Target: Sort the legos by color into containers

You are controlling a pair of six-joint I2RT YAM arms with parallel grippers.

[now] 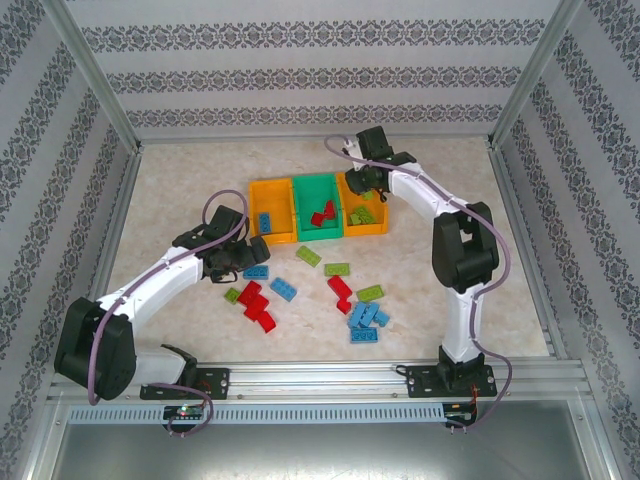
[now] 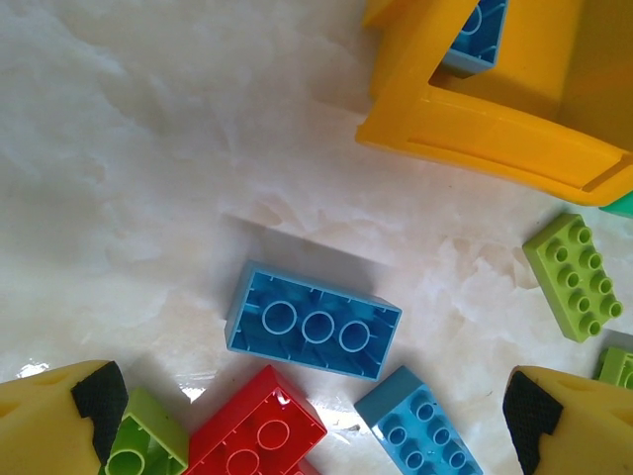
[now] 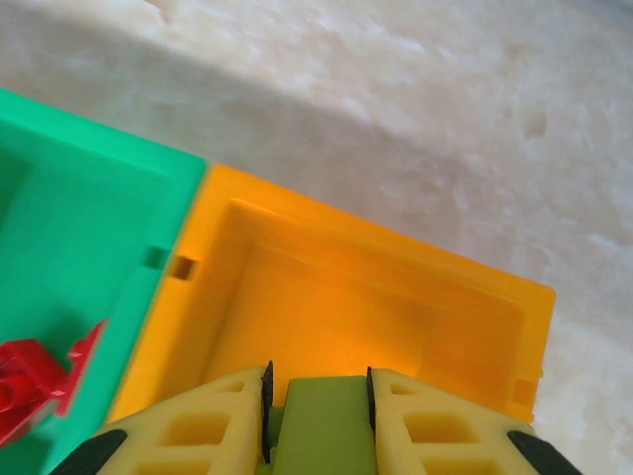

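Pads (image 3: pixel 265 401) of the right tool (image 3: pixel 316 381) clamp a green lego (image 3: pixel 321 430) over the orange bin (image 3: pixel 415 287); left tool (image 2: pixel 312 401) gapes above an upturned blue lego (image 2: pixel 315 322) mid-frame.

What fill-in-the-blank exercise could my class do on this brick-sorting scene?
1. The right gripper is shut on a brick coloured ____.
2. The green bin holds bricks coloured ____.
3. The binned blue brick lies in the ____ orange bin.
4. The left gripper, over an upturned blue brick, is ____ (open/shut).
Missing words: green; red; left; open.
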